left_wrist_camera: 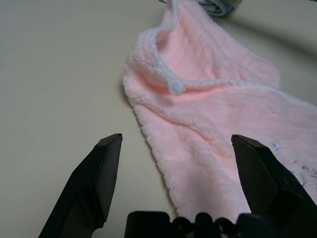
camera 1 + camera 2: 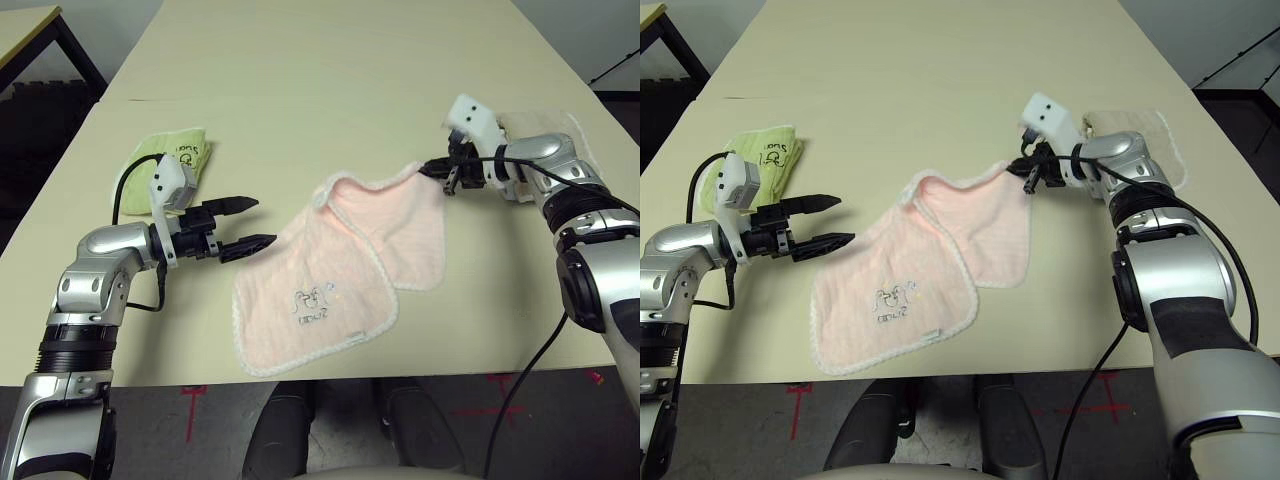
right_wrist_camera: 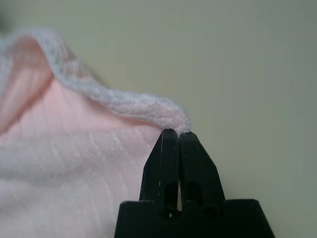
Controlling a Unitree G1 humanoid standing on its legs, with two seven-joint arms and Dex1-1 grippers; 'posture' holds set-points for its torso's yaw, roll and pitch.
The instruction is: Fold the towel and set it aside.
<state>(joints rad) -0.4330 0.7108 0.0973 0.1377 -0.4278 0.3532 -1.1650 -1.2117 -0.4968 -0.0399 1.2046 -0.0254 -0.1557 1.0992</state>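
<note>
The pale pink towel [image 2: 340, 270] lies partly folded near the table's front edge. Its white scalloped trim and small dark embroidered figure face up. Its far right corner is drawn up off the table to my right gripper [image 2: 447, 180], which is shut on that corner's white trim [image 3: 171, 116]. In the right wrist view the two fingertips [image 3: 168, 144] press together at the edge of the cloth. My left gripper [image 2: 266, 221] hovers open just left of the towel, fingers pointing at its left edge, with nothing between them.
A lime-green folded towel [image 2: 180, 155] lies behind my left arm. A beige folded towel [image 2: 1130, 125] with a white edge sits beyond my right wrist. The bare table top [image 2: 330, 80] stretches away behind the pink towel.
</note>
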